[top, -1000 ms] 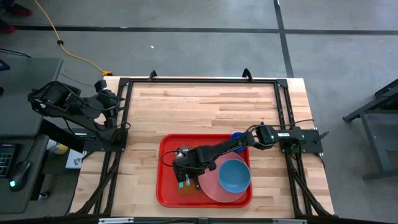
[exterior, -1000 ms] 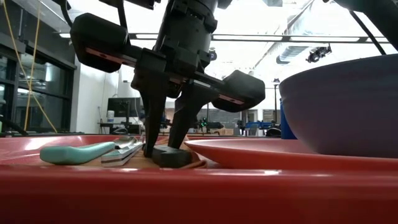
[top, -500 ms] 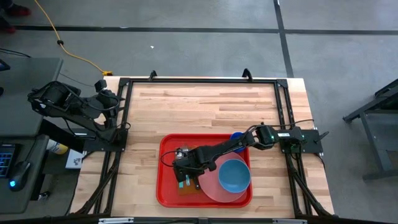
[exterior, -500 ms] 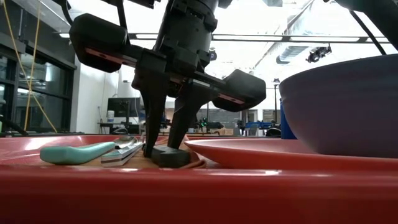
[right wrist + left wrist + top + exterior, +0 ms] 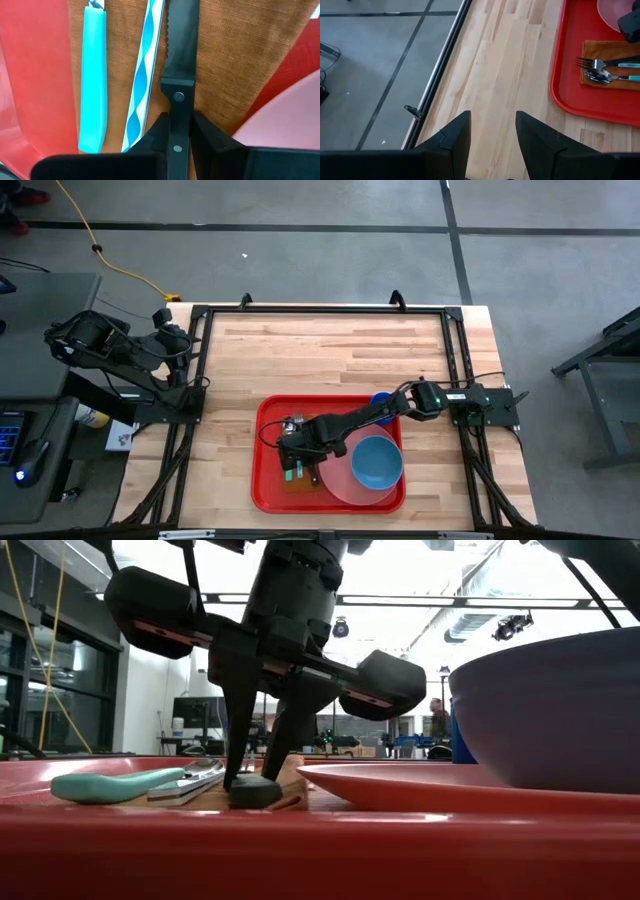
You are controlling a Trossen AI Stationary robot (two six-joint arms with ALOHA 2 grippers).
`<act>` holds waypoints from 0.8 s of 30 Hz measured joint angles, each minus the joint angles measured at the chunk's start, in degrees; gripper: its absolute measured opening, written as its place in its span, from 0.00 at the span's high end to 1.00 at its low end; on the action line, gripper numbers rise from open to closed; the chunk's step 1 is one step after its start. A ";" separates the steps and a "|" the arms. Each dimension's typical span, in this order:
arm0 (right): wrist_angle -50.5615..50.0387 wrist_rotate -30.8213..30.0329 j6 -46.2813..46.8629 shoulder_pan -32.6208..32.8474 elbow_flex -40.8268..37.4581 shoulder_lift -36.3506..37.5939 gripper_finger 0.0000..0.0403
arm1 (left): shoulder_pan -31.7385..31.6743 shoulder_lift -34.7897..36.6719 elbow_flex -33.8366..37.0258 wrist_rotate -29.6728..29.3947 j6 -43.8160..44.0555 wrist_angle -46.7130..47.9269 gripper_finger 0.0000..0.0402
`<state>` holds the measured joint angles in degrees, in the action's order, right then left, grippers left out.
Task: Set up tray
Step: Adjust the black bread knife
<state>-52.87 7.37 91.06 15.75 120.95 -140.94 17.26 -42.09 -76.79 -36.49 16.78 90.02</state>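
The red tray (image 5: 268, 480) lies at the table's near middle and carries a pink plate (image 5: 345, 482) with a blue bowl (image 5: 377, 462). Left of the plate lies an orange-brown napkin (image 5: 220, 65). On it rest a teal-handled piece (image 5: 94, 75), a blue-and-white striped handle (image 5: 147, 75) and a black-handled serrated knife (image 5: 182, 40). My right gripper (image 5: 180, 121) stands over the napkin, shut on the knife. In the left wrist view a fork (image 5: 595, 62) and a spoon (image 5: 600, 76) show on the napkin. My left gripper (image 5: 492, 135) hovers open over the table's left edge. My right gripper pinches the knife's black handle (image 5: 179, 102) by its two long sides, between the two fingers (image 5: 238, 730). The fingers come from above, pointing steeply down. The knife lies flat, its handle (image 5: 255, 790) resting on the napkin and its blade pointing away along the cloth.
A blue cup (image 5: 381, 398) stands in the tray's far right corner. The plate's rim (image 5: 400, 780) lies close beside my right gripper. A black frame (image 5: 320, 308) borders the table, and bare wood stretches across its far half.
My right gripper has rolled a little about its own axis while staying over the napkin. The knife's handle has slid slightly toward the table's left with it, and the teal-handled piece beside it has shifted the same way.
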 joint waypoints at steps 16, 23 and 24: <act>-4.39 -2.38 7.16 0.91 -0.09 2.23 0.93 | 0.02 0.01 0.00 0.13 0.00 0.00 0.54; -5.31 -2.99 10.21 1.59 -0.05 2.32 0.93 | 0.00 0.00 0.00 0.13 0.00 0.00 0.54; -5.41 -3.22 10.48 1.62 -0.04 2.33 0.93 | 0.00 0.01 0.00 0.12 -0.01 0.00 0.54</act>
<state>-58.28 4.15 101.54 17.37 120.90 -138.61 17.26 -42.08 -76.79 -36.37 16.76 90.02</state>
